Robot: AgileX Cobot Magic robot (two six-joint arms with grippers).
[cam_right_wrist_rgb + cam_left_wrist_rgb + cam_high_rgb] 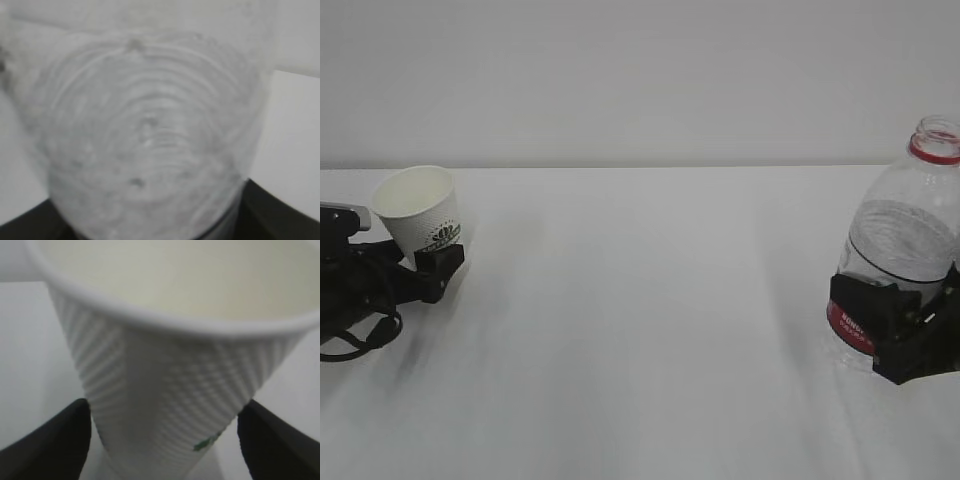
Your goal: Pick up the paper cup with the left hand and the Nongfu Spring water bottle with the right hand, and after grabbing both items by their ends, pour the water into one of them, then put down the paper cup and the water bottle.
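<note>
- Paper cup (420,208) sits at the far left of the table (640,320), tilted with its mouth leaning away from the middle; the left hand (425,270) has its black fingers (47,445) spread wide on either side of the cup's narrow lower end, and they appear to be touching the ribbed wall.
- Nongfu Spring water bottle (900,250) stands at the far right, uncapped, red neck ring uppermost, leaning slightly; the right hand (900,335) is clamped across its label band, jaws held partly apart by the bottle's width.
- Water appears to fill only the lower part of the bottle; inside the cup I cannot tell.
- Judgement: only the bottle looks gripped and the left hand must still close on the cup before the bring-together-and-pour step.
- To do it well, level the cup first, carry both toward the centre, put the bottle mouth over the cup rim, then tip slowly.
- Risk: the thin cup may buckle or slip in so low a grip.
</note>
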